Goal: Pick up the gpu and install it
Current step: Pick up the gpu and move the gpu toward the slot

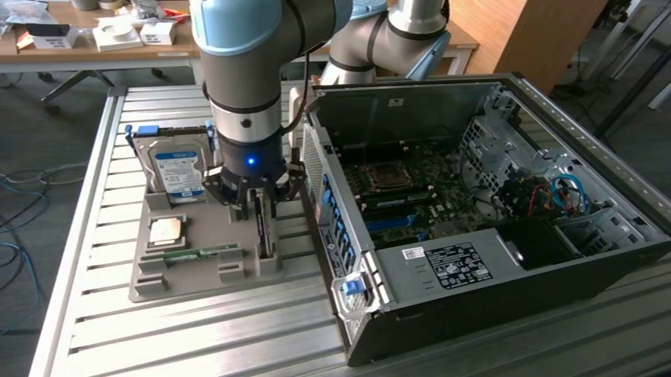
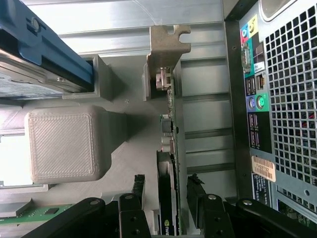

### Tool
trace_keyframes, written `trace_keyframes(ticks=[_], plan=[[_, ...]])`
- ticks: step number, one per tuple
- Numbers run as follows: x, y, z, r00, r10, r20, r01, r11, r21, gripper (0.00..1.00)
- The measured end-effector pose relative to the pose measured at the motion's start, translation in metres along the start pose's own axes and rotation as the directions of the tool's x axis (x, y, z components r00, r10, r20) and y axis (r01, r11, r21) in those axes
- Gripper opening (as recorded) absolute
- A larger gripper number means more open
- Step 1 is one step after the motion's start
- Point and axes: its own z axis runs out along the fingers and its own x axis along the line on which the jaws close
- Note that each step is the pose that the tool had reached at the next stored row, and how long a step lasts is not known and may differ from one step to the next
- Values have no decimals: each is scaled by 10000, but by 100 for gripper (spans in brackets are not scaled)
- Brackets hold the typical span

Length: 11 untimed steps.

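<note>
A grey moulded plastic tray [image 1: 199, 276] lies on the slatted aluminium worktop [image 1: 210, 338]. Just beside it, on the exterior view's right, stands an open black-and-silver computer case [image 1: 587, 263]. On the tray a boxy silver hard drive with a blue-white label and a blue side rail [image 1: 176, 171] stands at the far end. A square silver processor chip [image 1: 168, 232] lies nearer, and a narrow green memory stick [image 1: 194, 253] lies nearer again.

The thin green gpu card [image 1: 266, 239] stands upright on its long edge in a slot along the side of the tray closest to the case. In the wrist view the perforated rear wall of the case [image 2: 292, 99], with its coloured ports, runs close along one side of the gpu [image 2: 171, 106]. A raised grey block of the tray [image 2: 62, 144] sits on the other side, with the hard drive [image 2: 44, 49] beyond it.

The card's long axis runs parallel to that rear wall. Its silver metal end bracket [image 2: 168, 47] is at the hard-drive end, and its other end is toward the memory stick [image 2: 34, 214].

The black pincer [image 1: 262, 212] is down over the card and open. One of its fingers [image 2: 138, 191] stands on each side of the board with a visible gap, and the pincer [image 2: 166, 184] is not clamping it.
</note>
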Motion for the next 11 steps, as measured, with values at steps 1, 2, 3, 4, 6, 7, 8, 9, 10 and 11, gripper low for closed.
trace_keyframes(ticks=[1,2,3,4,6,7,8,9,10,11], plan=[[0,0,0,10000,1,0,-1,10000,0,47],[0,0,0,10000,1,-1,-1,10000,0,47],[0,0,1,10000,0,0,0,10000,0,47],[1,0,1,10000,2,2,-2,10000,-2,47],[1,-1,-2,10000,2,1,-2,10000,-2,47],[0,-1,-4,10000,1,0,-1,10000,-1,47],[0,-1,-7,10000,1,0,-1,10000,-1,47],[0,-1,-10,10000,0,1,0,10000,-1,47],[0,-1,-12,10000,0,1,0,10000,-1,47],[0,-1,-16,10000,1,0,-1,10000,0,47]])
